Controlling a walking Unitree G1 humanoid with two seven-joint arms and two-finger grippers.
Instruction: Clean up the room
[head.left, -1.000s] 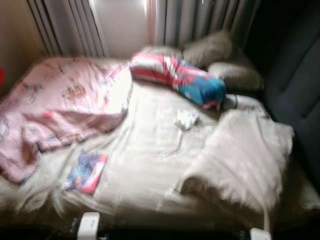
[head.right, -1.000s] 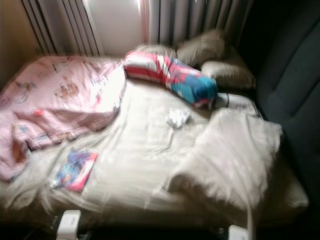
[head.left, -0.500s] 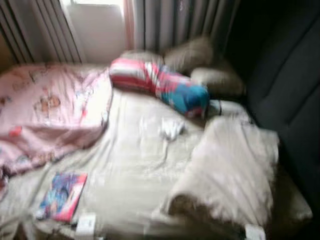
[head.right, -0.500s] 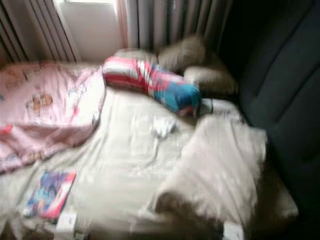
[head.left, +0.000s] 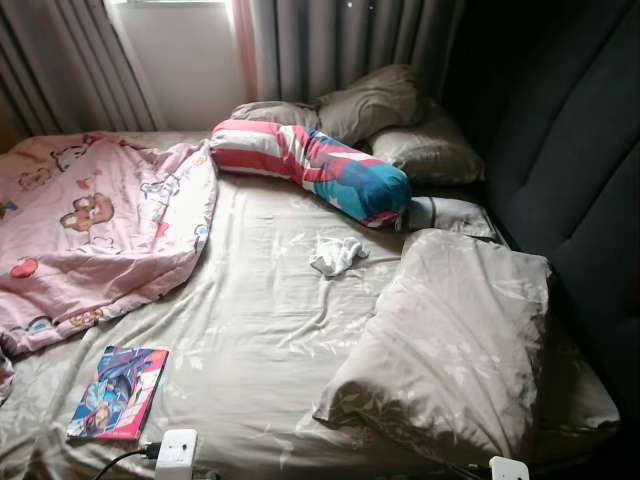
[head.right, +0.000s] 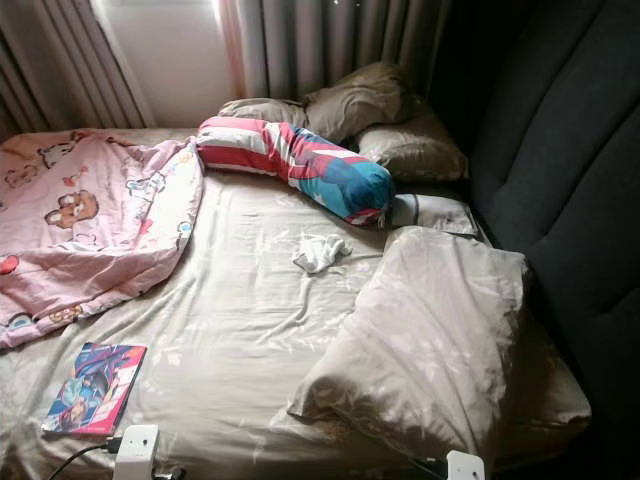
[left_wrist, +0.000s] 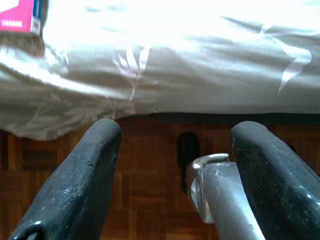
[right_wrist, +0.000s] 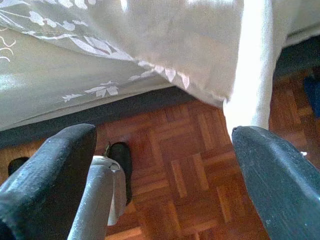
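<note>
An unmade bed with a beige sheet lies in front of me. On it are a crumpled white cloth near the middle and a colourful book at the near left corner. A pink cartoon blanket is bunched on the left. A striped red, white and blue bolster lies at the head. A rumpled beige pillow lies on the right. My left gripper hangs open by the bed's edge, over parquet. My right gripper also hangs open and holds nothing.
Beige pillows lean by the dark padded headboard on the right. Grey curtains and a bright window are behind the bed. The sheet's hem hangs over wooden parquet. A white block with a black cable sits at the near edge.
The head camera has swung, so the whole bed has shifted in the picture, and the blur has cleared. Nothing on the bed has moved except the big beige pillow on the right, whose near left corner now lies flat.
</note>
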